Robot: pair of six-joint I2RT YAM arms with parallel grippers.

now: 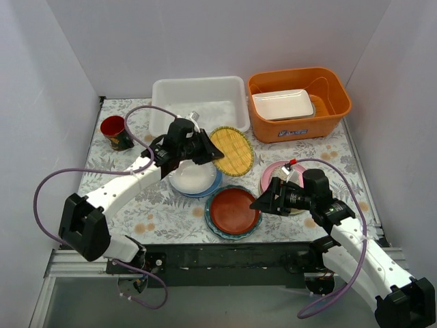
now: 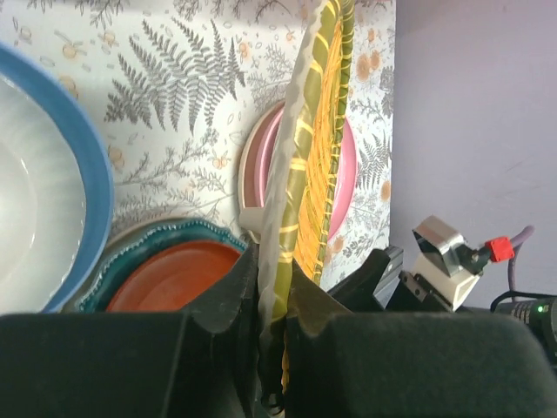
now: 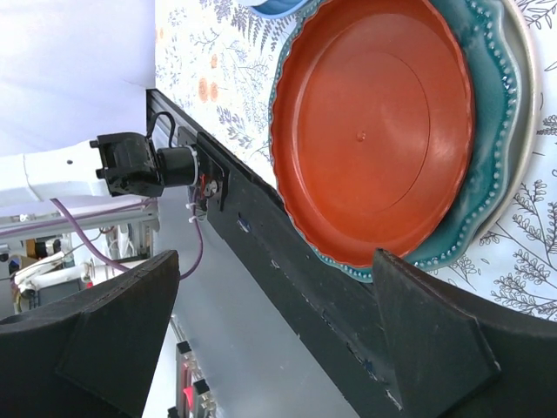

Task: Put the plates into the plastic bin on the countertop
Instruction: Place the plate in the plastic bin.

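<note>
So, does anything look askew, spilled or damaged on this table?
Only the yellow woven plate: the left gripper is shut on its rim and it looks tipped rather than lying flat, beside the plastic bin. Otherwise orderly: the red plate nests in the teal scalloped plate, and nothing looks spilled or broken.

Left claw (image 1: 216,153) pinched tight, right claw (image 1: 257,203) spread wide (both arms outstretched).

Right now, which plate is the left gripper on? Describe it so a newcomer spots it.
Find the white plastic bin at the back. Just in front of its right corner is the yellow woven-look plate, rim pinched by the left gripper. It alone is yellow and basket-textured; the white plate, red plate and pink plate nearby are plain.
</note>
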